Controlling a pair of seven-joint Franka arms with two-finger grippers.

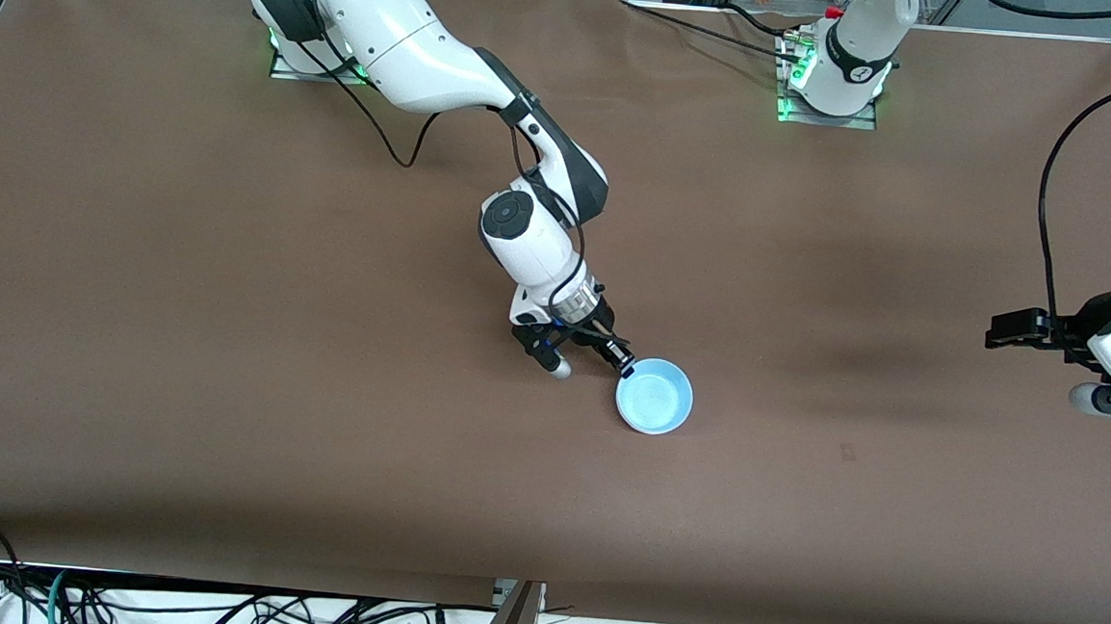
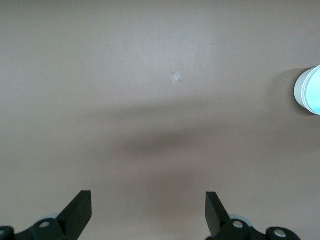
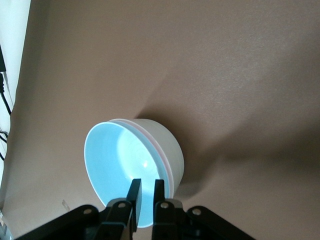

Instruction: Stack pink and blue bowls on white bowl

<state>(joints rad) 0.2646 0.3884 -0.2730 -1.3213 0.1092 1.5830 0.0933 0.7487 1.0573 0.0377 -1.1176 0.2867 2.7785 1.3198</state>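
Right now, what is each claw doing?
Right claw: shut on the blue bowl, nested in the stack.
Left claw: open, empty, waiting over bare table.

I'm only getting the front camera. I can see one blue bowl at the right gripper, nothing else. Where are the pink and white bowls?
Observer: Nested under it. The right wrist view shows the blue bowl sitting in the pink bowl, which shows only a thin rim, inside the white bowl.
Operator: Is the right gripper holding it?
Observer: Yes. The right gripper has its fingers closed on the blue bowl's rim.
Operator: And the left gripper?
Observer: The left gripper is open, waiting over the table at the left arm's end.
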